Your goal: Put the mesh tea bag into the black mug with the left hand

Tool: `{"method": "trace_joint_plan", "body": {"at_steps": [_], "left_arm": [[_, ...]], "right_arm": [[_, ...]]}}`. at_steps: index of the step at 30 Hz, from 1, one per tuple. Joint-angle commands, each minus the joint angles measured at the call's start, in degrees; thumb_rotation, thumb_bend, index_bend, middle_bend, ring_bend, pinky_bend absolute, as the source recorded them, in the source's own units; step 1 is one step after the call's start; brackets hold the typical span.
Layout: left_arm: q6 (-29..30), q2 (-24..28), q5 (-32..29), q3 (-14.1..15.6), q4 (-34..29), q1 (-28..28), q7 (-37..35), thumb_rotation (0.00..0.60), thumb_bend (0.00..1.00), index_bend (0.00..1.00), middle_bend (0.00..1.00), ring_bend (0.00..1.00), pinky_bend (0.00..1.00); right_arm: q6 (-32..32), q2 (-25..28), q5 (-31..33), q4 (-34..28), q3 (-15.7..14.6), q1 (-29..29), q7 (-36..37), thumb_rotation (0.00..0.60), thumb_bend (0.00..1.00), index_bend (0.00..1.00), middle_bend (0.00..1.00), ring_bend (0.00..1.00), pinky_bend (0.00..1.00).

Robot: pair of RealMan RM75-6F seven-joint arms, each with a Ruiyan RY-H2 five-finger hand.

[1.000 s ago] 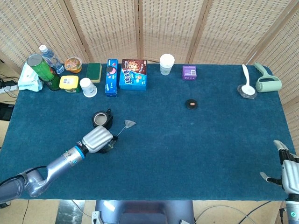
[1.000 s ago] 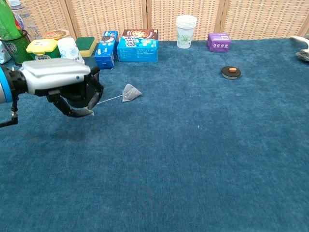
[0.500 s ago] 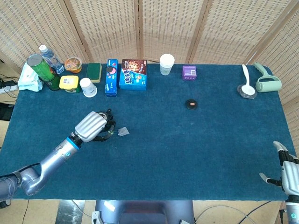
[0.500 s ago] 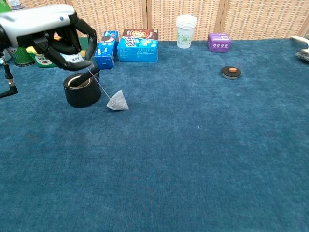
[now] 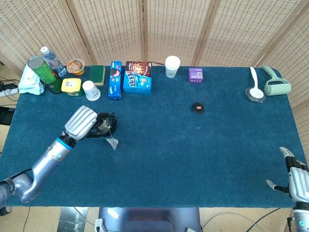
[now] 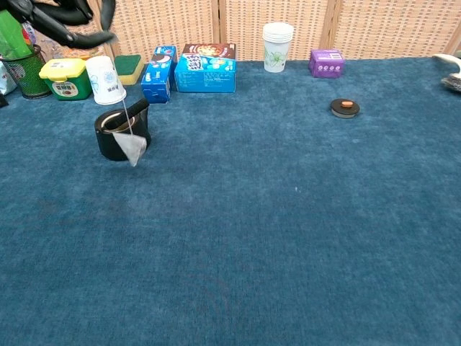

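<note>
- The left hand (image 5: 86,123) has been raised well above the tabletop (image 5: 193,145) over the last second and carried toward 11 o'clock, so that it is now held over the black mug (image 6: 121,133)
- The mesh tea bag (image 6: 130,146), which lay flat on the tabletop with its string stretched sideways a second ago, has been lifted clear and is now hung from that string
- The fingers of the left hand are closed on the top end of the string, seen in the chest view at the upper left corner; nothing else is held
- The tea bag is seen just at the mug's front rim, at about 5 o'clock from the opening; whether it is touching the wall cannot be told
- It is judged that the lift is not yet done and that the bag has yet to be centred over the opening and lowered
- The string runs nearly vertical, and the bag's long axis is in line with it; the pointed end is turned downward
- The right hand (image 5: 297,175) is kept at the 4 o'clock corner, fingers spread, with nothing in it
</note>
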Motion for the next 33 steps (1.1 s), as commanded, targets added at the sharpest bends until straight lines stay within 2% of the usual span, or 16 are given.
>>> {"method": "trace_joint_plan", "body": {"at_steps": [1,16,33], "left_arm": [[0.72,1.17,-0.77,-0.96,-0.74,0.52,-0.24,0.600,0.44,0.63,1.00,1.00,0.89],[2.55,4.11,-4.23,-4.64,-1.07,1.95,-1.30,0.600,0.44,0.63,1.00,1.00,0.89],[1.00,3.75,-5.76,-4.86,0.61,2.56,-0.62,0.600,0.44,0.63,1.00,1.00,0.89]], "right_arm": [[-0.15,-0.05,0.09,0.08,0.04,0.06,0.11,0.600,0.03,0.09,0.14,0.28,0.21],[-0.82,-0.06,0.49,-0.30,0.08,0.40,-0.65,0.600,0.03,0.09,0.14,0.29,0.21],[-1.07,0.12,1.10,-0.91,0.19,0.50,-1.39,0.600,0.03,0.09,0.14,0.29,0.22]]}}
